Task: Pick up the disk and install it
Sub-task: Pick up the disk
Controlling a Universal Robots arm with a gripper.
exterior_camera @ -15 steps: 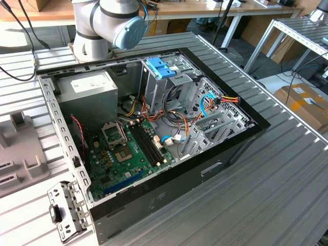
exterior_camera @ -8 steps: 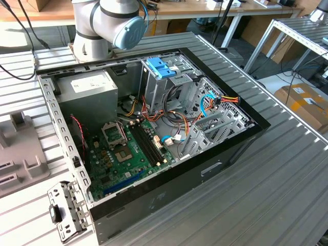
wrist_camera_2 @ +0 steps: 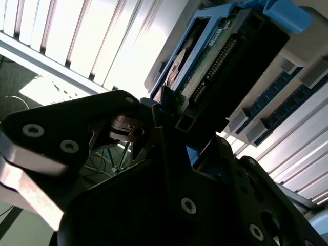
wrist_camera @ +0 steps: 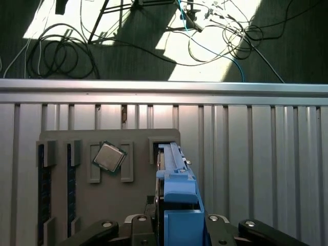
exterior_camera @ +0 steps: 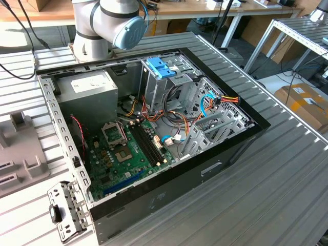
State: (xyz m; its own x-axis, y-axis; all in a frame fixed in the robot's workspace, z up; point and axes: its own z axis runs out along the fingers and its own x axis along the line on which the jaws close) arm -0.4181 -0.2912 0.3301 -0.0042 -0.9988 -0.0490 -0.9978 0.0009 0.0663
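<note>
The disk [wrist_camera: 177, 192] is a dark drive in a bright blue carrier. In the first wrist view it stands on edge at a slot of a grey holder tray [wrist_camera: 138, 205]. My gripper [wrist_camera: 177, 228] straddles it, with a black finger on each side. In the second wrist view the disk [wrist_camera_2: 230, 61] shows its dark body, connector row and blue end tab. There the gripper [wrist_camera_2: 189, 128] presses its fingertips [wrist_camera_2: 163, 105] against the blue rail, shut on the disk. I cannot tell whether the disk is clear of the slot.
An open computer case [exterior_camera: 246, 133] lies on the slatted table, with a motherboard [exterior_camera: 128, 154], a grey power supply box [exterior_camera: 87, 92] and a pale blue bracket [exterior_camera: 161, 66] on the drive cage. The holder tray also carries a processor chip [wrist_camera: 108, 157] and memory sticks [wrist_camera: 43, 200]. Cables [wrist_camera: 215, 31] lie on the floor beyond the table edge.
</note>
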